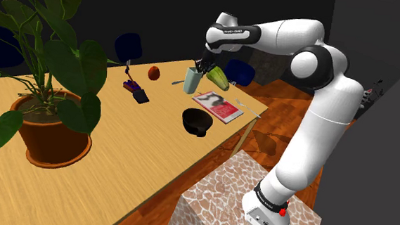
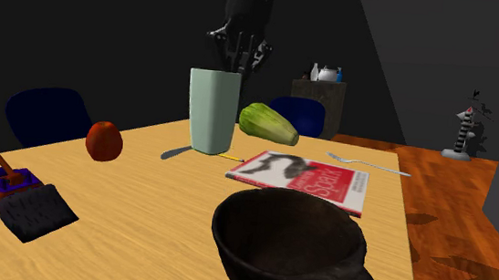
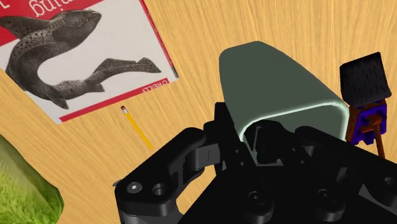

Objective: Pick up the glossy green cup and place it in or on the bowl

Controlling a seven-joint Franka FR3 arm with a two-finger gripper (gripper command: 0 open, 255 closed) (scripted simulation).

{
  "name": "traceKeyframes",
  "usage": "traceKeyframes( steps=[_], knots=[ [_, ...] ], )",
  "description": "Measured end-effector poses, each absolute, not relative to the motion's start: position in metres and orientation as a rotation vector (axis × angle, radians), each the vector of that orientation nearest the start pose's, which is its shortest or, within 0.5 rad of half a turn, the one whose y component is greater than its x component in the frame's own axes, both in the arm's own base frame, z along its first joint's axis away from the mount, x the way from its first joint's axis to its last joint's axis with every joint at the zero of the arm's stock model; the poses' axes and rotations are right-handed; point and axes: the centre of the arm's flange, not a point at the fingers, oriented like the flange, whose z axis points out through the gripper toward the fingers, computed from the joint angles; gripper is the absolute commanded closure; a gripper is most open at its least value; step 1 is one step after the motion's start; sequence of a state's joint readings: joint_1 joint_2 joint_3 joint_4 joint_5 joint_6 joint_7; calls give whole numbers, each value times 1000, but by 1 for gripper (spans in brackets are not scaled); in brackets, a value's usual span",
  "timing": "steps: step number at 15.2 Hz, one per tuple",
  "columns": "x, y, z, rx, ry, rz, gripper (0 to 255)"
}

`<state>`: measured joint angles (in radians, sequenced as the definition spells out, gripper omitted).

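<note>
**A:** Containers?

**B:** Two, both on the wooden table (image 2: 133,199). Tall pale green cup (image 2: 212,111), upright, just beside a bumpy green squash (image 2: 269,124) and near a fish-cover magazine (image 2: 311,178). Dark bowl (image 2: 289,247) with a stubby handle, on the magazine's other side, well apart from the cup.

**A:** Anything inside them?

**B:** In the cup's mouth, from the wrist view, part of the black gripper (image 3: 253,140). Too dim inside the bowl to tell.

**A:** And the gripper's state?

**B:** Reaching down from above, right at the cup's rim. Clamped on it or loose, cannot tell.

**A:** Surfaces and shapes?

**B:** Smooth, slightly tapered walls on the cup, with a mouth looking more rounded-square than round. Rough, matte black on the bowl. Light wood grain across the table. Red-edged cover on the magazine, with a yellow pencil (image 3: 135,126) just beside it. Round red fruit (image 2: 104,140) off toward the second exterior view's left.
</note>
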<state>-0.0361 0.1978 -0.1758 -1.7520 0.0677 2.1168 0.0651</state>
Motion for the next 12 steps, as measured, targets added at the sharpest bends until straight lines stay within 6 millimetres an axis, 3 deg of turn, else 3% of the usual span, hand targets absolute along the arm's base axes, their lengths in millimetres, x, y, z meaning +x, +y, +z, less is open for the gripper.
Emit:
traceKeyframes(
  steps=[12],
  knots=[
    [622, -124, 536, -3081, 467, -269, 255]
  ],
)
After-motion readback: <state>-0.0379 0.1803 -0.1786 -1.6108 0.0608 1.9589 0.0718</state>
